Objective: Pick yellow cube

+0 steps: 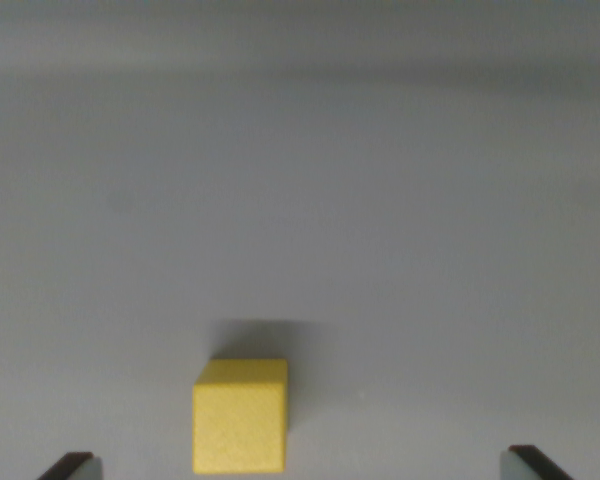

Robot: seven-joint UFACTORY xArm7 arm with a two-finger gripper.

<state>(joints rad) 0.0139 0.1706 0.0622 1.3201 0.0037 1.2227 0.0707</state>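
A yellow cube [240,416] rests on a plain grey surface [310,200], low in the wrist view and a little left of centre. Only the two dark fingertips of my gripper [302,466] show, one at the bottom left corner [72,466] and one at the bottom right [532,464]. They stand far apart, so the gripper is open. The cube lies between them, nearer the left fingertip, and touches neither. Nothing is held.
The grey surface fills the whole view. A darker band [300,70] runs across the top of the picture.
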